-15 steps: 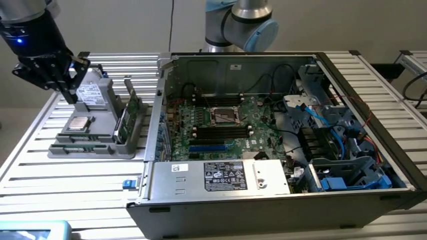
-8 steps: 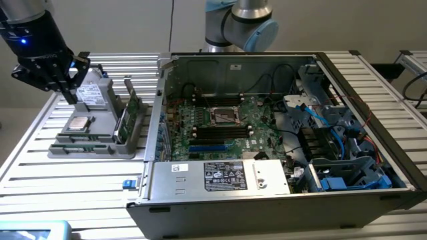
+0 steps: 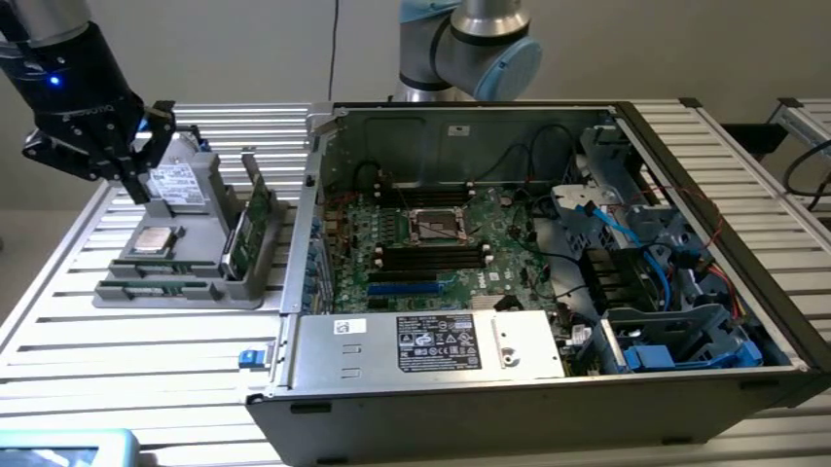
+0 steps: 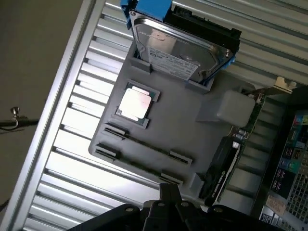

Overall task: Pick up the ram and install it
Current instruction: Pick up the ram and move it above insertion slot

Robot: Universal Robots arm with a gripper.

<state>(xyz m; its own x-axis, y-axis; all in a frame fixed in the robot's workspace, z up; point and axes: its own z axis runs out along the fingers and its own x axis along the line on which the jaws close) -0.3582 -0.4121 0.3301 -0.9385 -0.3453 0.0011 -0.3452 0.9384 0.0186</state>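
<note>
Two rams stand on edge in the slotted front part of the grey parts tray (image 3: pixel 195 297). One ram (image 3: pixel 154 288) shows as a thin green strip in the exterior view. From the wrist they are thin dark lines between clips, one ram (image 4: pixel 144 143) beside the other stick (image 4: pixel 137 166). My gripper (image 3: pixel 150 180) hangs above the tray's back, over the hard drive (image 3: pixel 175 185), shut with nothing between its fingers. Its black body (image 4: pixel 168 197) is above the tray's edge near the rams. The motherboard's black slots (image 3: pixel 426 255) lie in the open case.
The tray also holds a square silver processor (image 4: pixel 136 103), the hard drive in its blue bracket (image 4: pixel 180 45), and upright green cards (image 3: pixel 249 229). The open computer case (image 3: pixel 389 350) stands on the exterior view's right of the tray, full of cables and drive cages. All rests on a slatted metal table (image 3: pixel 130 350).
</note>
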